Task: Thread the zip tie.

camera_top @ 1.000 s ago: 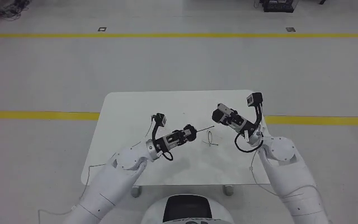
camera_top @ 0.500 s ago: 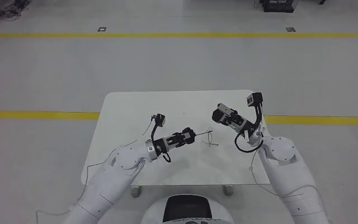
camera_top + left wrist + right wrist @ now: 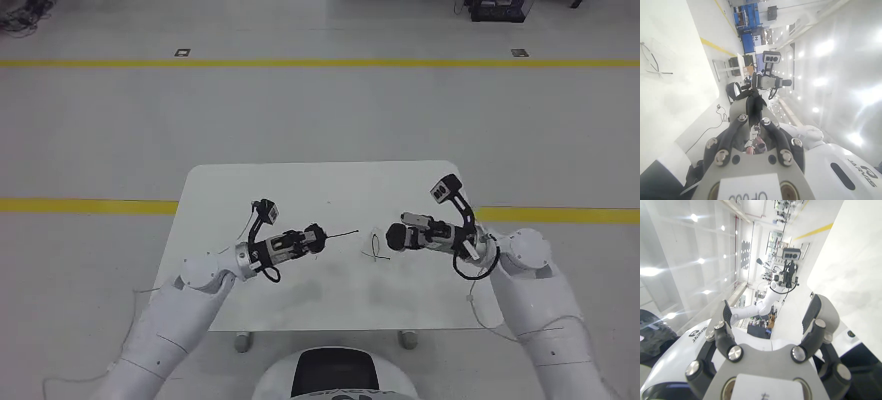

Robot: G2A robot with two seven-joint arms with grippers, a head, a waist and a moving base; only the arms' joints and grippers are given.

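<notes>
A straight black zip tie [image 3: 340, 235] sticks out toward the table's middle from my left gripper [image 3: 319, 238], which is shut on its end. In the left wrist view the left gripper [image 3: 754, 92] has its fingers pressed together. A second black zip tie, closed into a loop [image 3: 375, 247], lies flat on the white table [image 3: 300, 190] between the two arms; the left wrist view has this loop [image 3: 651, 61] off to the side. My right gripper [image 3: 391, 238] hangs just right of the loop, facing the left one. The right gripper [image 3: 770, 311] is open and holds nothing.
The table's rounded edge [image 3: 810, 283] runs close beside the right gripper. Bare tabletop lies behind and in front of the arms. Grey floor with yellow lines [image 3: 90, 206] surrounds the table.
My left gripper has drawn back to the left, taking the straight zip tie away from the loop. My right gripper has swung down and a little to the right, now level and facing the left one.
</notes>
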